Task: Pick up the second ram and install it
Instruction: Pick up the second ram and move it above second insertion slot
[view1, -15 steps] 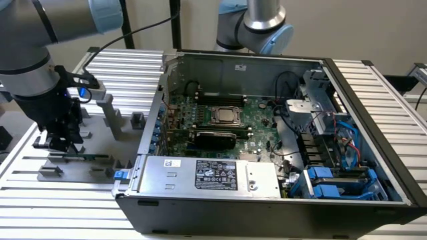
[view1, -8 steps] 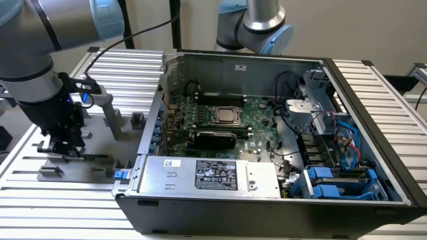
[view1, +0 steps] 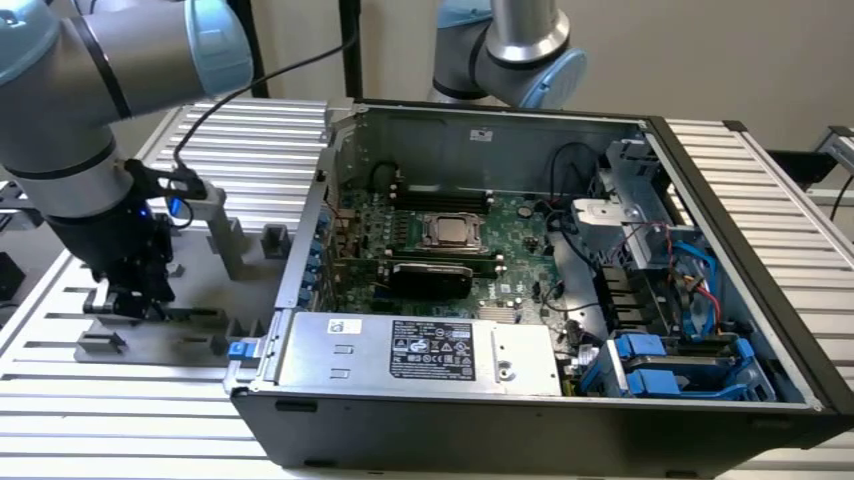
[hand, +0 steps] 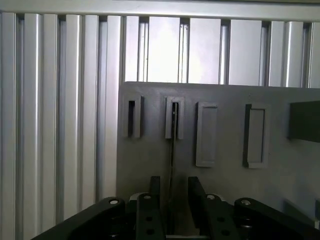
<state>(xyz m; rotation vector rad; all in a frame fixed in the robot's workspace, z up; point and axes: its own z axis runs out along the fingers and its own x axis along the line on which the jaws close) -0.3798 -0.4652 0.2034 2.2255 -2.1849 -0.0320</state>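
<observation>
Second ram (hand: 172, 165) edge-on between spread fingers (hand: 197, 194), exterior view adds computer case (view1: 534, 432)

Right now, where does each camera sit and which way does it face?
Exterior view: off the arm, raised, looking down on the open computer case and the gray rack; arm and hand at the exterior view's left.
Wrist view: on the wrist, looking down at the second ram standing edge-on in the rack, between the hand's open fingers.
Shared: hand and gray rack.
</observation>
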